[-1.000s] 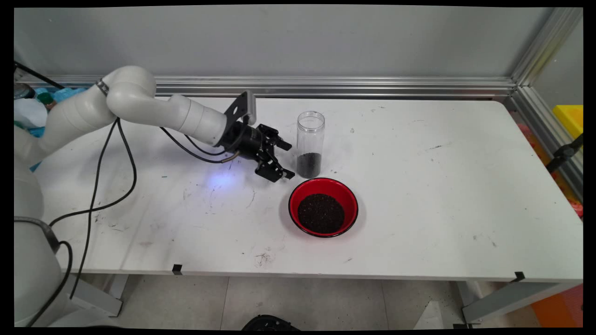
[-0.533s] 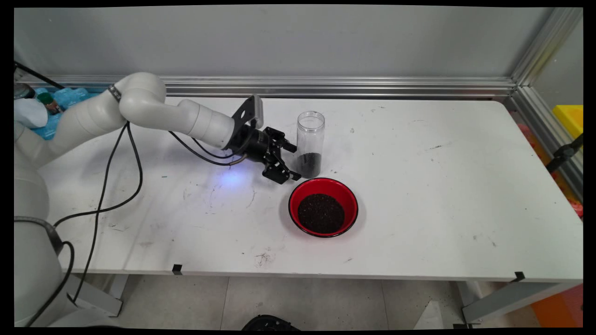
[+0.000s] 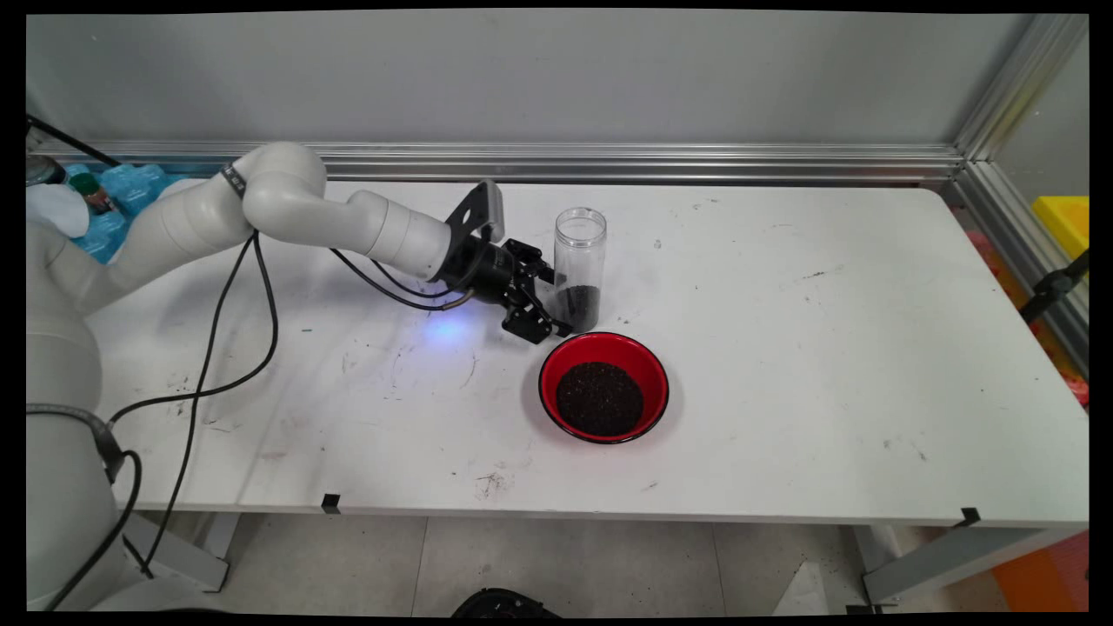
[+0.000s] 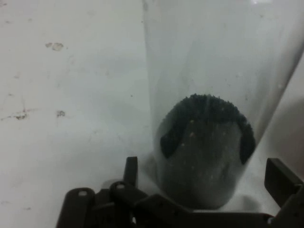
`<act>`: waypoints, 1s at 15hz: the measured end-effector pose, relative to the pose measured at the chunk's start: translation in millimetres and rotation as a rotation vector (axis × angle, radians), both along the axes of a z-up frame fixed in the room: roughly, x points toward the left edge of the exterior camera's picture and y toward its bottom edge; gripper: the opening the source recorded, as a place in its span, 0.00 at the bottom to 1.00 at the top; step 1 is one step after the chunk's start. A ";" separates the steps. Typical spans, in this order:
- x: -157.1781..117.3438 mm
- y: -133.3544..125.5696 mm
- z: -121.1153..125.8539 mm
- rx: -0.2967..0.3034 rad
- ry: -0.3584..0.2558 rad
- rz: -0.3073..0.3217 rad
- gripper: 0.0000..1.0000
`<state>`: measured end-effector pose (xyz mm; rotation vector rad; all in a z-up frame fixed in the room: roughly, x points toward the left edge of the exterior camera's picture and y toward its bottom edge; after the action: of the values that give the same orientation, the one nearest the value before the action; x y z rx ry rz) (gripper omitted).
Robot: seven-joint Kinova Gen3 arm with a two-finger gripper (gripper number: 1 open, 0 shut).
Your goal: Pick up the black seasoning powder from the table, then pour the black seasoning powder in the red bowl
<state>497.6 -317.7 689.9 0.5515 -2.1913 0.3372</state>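
- I had the black two-finger gripper (image 3: 556,304) low over the white table (image 3: 783,348), reaching in from the left toward the tall clear plastic jar (image 3: 580,269).
- Its jaws were spread wide and held nothing; in the hand view one finger (image 4: 130,170) stood left of the jar (image 4: 209,118) and the other at its right, the jar's base between them.
- I could not tell whether either finger touched the jar wall.
- The jar stood upright with no lid, a layer of dark granules (image 3: 577,306) filling its bottom.
- Just in front of the jar sat a round red bowl (image 3: 650,369), holding a mound of the same dark grains (image 3: 600,398).
- The bowl was close to the nearer finger but apart from it.
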 end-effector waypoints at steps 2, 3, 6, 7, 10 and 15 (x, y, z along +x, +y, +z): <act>-2.0 -2.4 -1.8 -0.001 0.003 0.001 1.00; -2.9 -3.4 -2.4 -0.002 0.005 0.001 1.00; -5.2 -5.7 -3.9 -0.003 0.011 0.001 1.00; -6.0 -6.3 -4.5 -0.002 0.014 0.001 1.00; -7.9 -6.8 -5.9 0.003 0.022 -0.002 0.00; -9.6 -3.5 -8.4 0.023 0.027 -0.015 0.00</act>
<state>488.1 -321.2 681.5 0.5485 -2.1747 0.2953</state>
